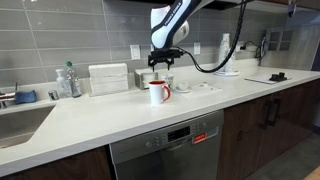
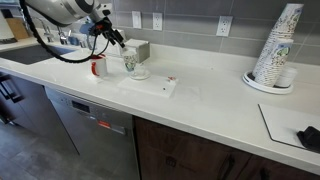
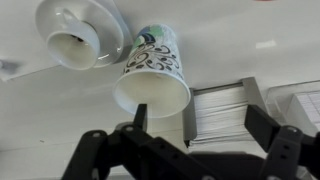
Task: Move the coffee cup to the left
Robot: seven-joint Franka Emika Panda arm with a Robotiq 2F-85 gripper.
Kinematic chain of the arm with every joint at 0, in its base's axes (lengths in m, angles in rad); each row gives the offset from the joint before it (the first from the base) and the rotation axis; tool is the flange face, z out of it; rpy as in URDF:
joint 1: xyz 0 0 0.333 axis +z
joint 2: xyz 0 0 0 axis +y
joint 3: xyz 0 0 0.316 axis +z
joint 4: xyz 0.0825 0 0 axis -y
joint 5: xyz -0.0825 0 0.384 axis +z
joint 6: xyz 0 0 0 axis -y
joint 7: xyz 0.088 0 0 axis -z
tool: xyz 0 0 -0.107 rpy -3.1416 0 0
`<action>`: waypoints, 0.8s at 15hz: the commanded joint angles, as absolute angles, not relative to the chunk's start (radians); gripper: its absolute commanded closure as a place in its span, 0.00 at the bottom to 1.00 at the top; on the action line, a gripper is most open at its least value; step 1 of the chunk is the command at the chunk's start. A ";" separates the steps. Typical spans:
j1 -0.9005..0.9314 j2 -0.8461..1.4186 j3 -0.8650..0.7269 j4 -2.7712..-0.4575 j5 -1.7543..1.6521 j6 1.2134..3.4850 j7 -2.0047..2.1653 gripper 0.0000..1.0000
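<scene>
Pincer [image 3: 199, 110] hangs wide, empty, near your coffee cup [image 3: 152, 72]. It stands beside a saucer [image 3: 104, 16] toward the table's [image 2: 200, 100] back edge.

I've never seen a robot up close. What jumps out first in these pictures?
The white robot arm reaching over the kitchen counter, its black gripper hanging open above the coffee cup, whose dark swirled pattern shows clearly in the wrist view. Beside it stands a white mug with a red handle, and far along the counter rises a tall stack of paper cups.
</scene>
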State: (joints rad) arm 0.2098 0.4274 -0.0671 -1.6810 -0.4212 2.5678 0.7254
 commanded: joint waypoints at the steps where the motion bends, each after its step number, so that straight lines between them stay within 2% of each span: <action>1: 0.265 0.528 -0.145 -1.593 -0.472 2.624 0.807 0.00; 8: 0.316 0.621 -0.221 -1.511 -0.458 2.630 0.833 0.00; 9: 0.322 0.628 -0.227 -1.504 -0.456 2.622 0.832 0.21; 12: 0.339 0.634 -0.241 -1.491 -0.454 2.564 0.828 0.42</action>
State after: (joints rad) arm 0.3095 0.6124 -0.2115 -1.5234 -0.4436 2.6219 0.8052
